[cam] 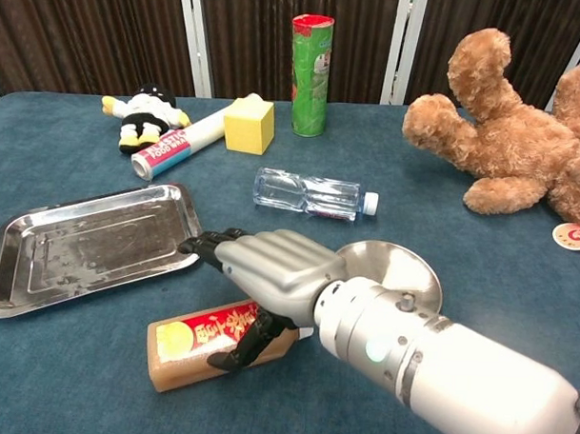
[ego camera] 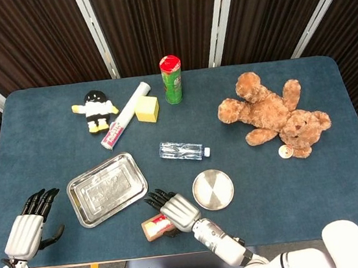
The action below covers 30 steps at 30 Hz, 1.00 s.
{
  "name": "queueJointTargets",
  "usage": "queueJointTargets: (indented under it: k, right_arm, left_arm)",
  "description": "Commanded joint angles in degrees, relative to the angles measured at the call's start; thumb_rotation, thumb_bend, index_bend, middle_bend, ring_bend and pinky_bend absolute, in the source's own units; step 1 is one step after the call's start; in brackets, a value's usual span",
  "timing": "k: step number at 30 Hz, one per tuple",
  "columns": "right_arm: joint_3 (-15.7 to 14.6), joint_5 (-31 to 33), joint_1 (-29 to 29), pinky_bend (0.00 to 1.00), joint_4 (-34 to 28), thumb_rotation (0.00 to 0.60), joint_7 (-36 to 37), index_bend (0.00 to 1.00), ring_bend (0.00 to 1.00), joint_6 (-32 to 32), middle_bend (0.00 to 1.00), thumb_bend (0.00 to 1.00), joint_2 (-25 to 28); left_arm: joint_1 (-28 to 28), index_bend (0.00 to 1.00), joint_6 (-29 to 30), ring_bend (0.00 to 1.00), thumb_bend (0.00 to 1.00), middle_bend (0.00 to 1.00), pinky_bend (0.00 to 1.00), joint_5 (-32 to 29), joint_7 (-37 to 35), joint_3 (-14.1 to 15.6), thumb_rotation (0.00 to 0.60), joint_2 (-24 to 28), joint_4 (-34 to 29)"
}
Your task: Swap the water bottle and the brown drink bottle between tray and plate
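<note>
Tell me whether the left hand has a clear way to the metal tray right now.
Probably yes. The left hand hangs open at the table's near left edge, and only bare tabletop lies between it and the tray. The right hand and brown bottle sit beyond the tray's other side.

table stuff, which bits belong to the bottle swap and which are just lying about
Part of the job:
water bottle, lying on the table
brown drink bottle, on its side under the right hand
tray
plate

Just lying about:
teddy bear
green can
yellow block
white tube
penguin toy
</note>
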Motion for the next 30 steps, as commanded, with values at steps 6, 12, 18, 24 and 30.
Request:
queueJointTargets:
  k: [6, 12, 18, 24, 30]
  right_arm:
    - [7.1, 8.3, 1.9, 0.27, -3.0, 0.6, 1.8, 0.0, 0.04, 2.7, 0.11, 0.32, 8.3]
    - [13.8, 15.0, 9.4, 0.21, 11.3, 0.6, -1.5, 0.0, 0.03, 3.9, 0.11, 0.32, 2.1]
    - [17.0, 21.6, 18.5, 0.1, 27.7, 0.6, -4.6, 0.0, 0.0, -0.3, 0.1, 0.32, -5.1]
    - [18.4, 25.2, 24.0, 0.08, 40.9, 0.6, -3.8, 0.0, 0.0, -4.7, 0.1, 0.32, -10.6]
    - [17.9, 25.2, 24.9, 0.08, 47.4, 0.6, -0.4, 0.0, 0.0, -7.1, 0.1, 0.32, -12.6]
  left_arm:
    - [0.1, 0.0, -0.7, 0.02, 0.36, 0.08, 0.1, -0.6, -0.5, -0.6, 0.6, 0.5, -0.4]
    - [-0.1, 0.0, -2.0, 0.02, 0.36, 0.08, 0.1, -2.5, -0.2, -1.7, 0.6, 0.2, 0.4]
    - [-0.6, 0.0, -3.9, 0.02, 0.36, 0.08, 0.1, -4.4, 0.0, -2.6, 0.6, -0.2, 1.2]
    - [-1.0, 0.0, -5.6, 0.02, 0.36, 0.08, 0.1, -6.1, 0.2, -3.3, 0.6, -0.7, 1.9]
    - [-1.2, 0.0, -6.5, 0.02, 0.36, 0.07, 0.1, -6.7, -0.3, -3.7, 0.6, -0.6, 2.3]
